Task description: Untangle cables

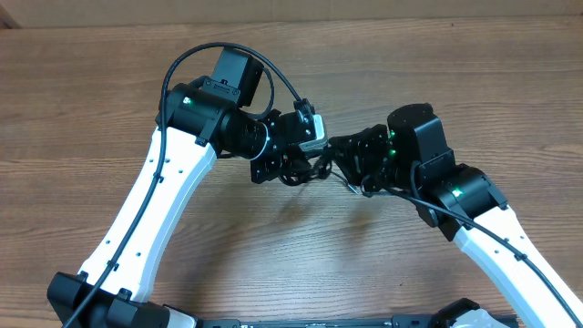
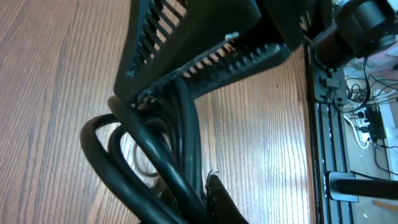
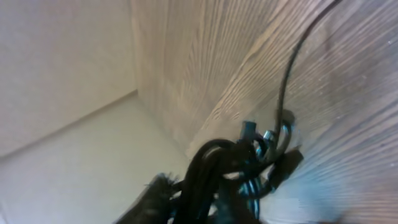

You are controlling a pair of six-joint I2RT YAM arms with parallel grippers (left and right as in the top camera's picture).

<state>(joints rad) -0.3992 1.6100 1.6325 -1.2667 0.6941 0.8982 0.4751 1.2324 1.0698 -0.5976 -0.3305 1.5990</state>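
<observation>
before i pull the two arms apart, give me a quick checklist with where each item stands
1. The left gripper is shut on the cables: ok, its fingers pinch several strands.
2. The right gripper has a hold on the cables: cannot tell, its own view is blurred and the overhead view shows only black parts there.
3. The cables lie as separate strands: not ok, they loop together in one bunch between the two grippers.
4. A free end to follow out of the bunch: cannot tell, plug tips show beside it in the right wrist view, too blurred to trace.
</observation>
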